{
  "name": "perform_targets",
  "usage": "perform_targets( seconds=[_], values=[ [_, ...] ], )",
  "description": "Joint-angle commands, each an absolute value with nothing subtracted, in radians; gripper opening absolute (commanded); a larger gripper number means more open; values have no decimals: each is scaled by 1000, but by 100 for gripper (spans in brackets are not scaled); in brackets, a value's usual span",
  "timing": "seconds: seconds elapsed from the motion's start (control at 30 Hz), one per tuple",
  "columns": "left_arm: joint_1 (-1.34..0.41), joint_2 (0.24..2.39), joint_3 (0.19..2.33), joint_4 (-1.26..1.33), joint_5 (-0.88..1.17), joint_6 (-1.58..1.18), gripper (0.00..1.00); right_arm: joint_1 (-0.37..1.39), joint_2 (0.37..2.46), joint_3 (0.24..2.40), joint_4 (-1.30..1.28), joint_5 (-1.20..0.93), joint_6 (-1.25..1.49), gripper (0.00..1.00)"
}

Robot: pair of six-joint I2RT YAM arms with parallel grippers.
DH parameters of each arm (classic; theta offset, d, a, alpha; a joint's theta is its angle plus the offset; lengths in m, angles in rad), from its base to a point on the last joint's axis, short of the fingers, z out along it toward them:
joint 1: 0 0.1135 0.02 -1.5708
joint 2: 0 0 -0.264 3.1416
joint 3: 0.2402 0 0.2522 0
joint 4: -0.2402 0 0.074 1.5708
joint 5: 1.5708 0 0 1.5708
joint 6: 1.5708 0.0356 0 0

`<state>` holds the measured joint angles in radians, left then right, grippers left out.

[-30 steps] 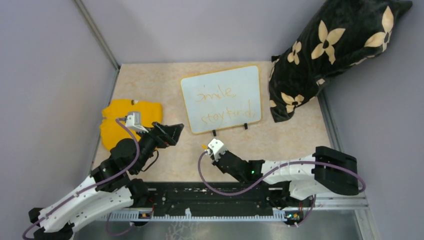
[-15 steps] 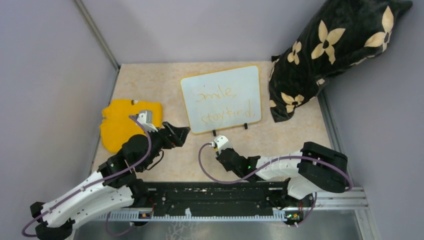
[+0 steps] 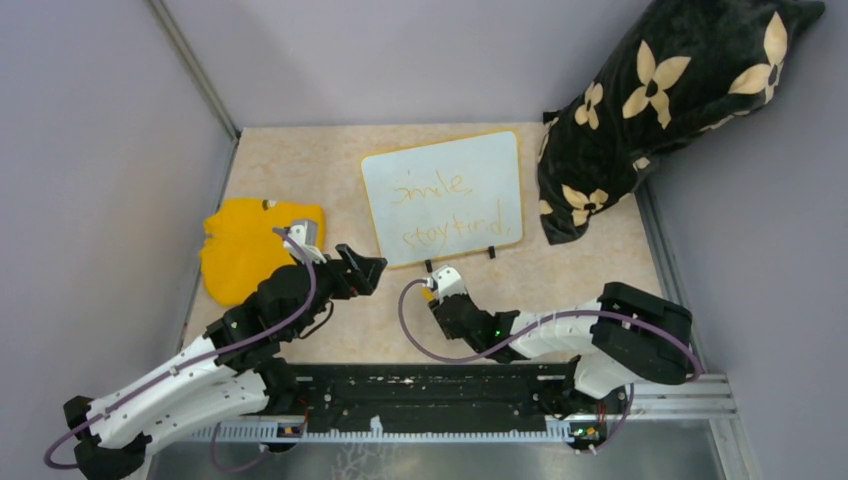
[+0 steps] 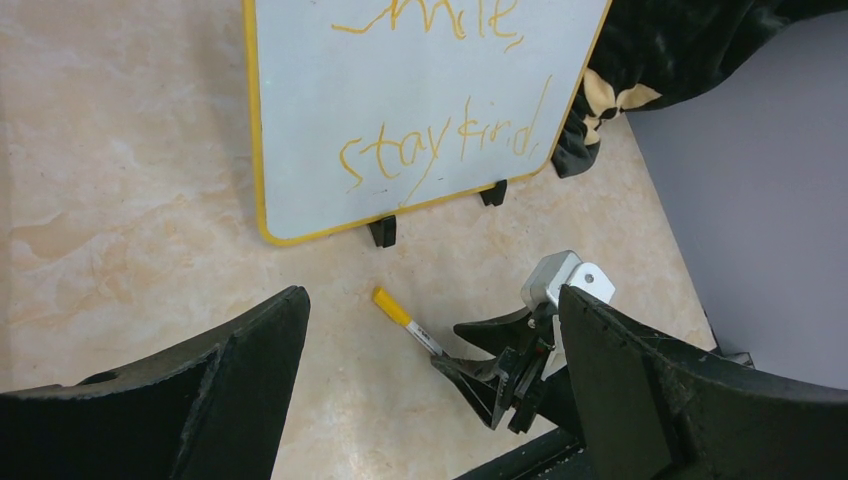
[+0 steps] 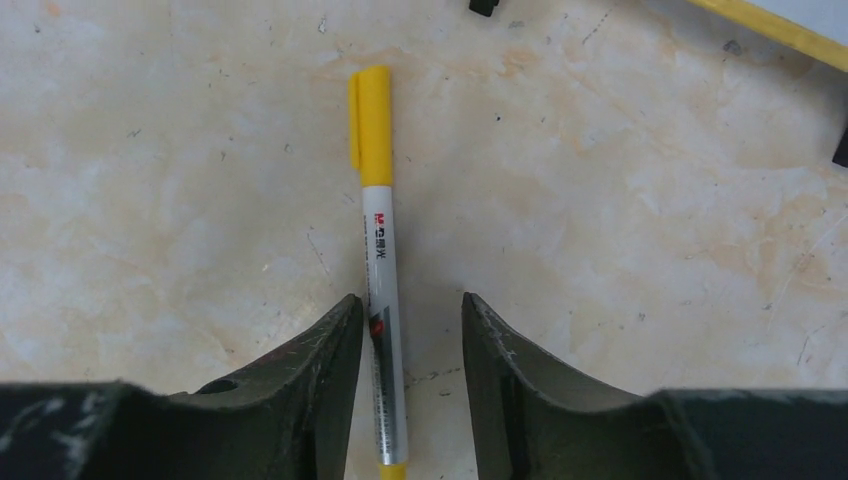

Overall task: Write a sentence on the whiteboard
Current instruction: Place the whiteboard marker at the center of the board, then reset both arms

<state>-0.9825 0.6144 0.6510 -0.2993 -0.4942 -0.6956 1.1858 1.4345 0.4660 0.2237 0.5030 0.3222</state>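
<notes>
1. Far left: yellow cloth (image 3: 250,245), flat on the table (image 3: 300,165), near the left wall.
2. Left gripper (image 3: 368,272) is just right of the cloth and above the table, pointing at the whiteboard's near-left corner. Jaws are spread wide with nothing between them.
3. Centre back: whiteboard (image 3: 480,160), white with a yellow rim, lying face up on the table. Its two black feet (image 3: 428,266) are on the near edge.
4. The sentence (image 3: 450,232) is on the board in thin orange-yellow cursive, two lines: the upper reads roughly "smile", the lower roughly "stay kind".
5. Marker (image 5: 378,240) lies flat on the table just in front of the board's near edge, close to the left foot. Its yellow cap (image 5: 372,125) points toward the board.
6. Right gripper (image 5: 412,300) is low over the marker's rear half, one finger on each side. Jaws are partly apart: the left finger is just beside the barrel, with a clear gap on the right. Not clamped, nothing lifted.
7. Far right, back corner: black pillow (image 3: 660,100) with a cream flower print. Its lower end is just beside the board's right edge.
</notes>
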Motion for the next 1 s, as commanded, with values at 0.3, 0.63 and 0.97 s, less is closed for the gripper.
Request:
perform_targets(
  seconds=[0.3, 0.63, 0.97],
  values=[
    [-991, 648, 728, -367, -568, -713, 99, 1173, 1109, 549, 3, 588, 352, 88],
    [-990, 698, 781, -400, -629, -779, 99, 1173, 651, 584, 55, 712, 243, 99],
    [-991, 713, 805, -391, -637, -800, 99, 1173, 458, 537, 99, 817, 177, 99]
  ],
)
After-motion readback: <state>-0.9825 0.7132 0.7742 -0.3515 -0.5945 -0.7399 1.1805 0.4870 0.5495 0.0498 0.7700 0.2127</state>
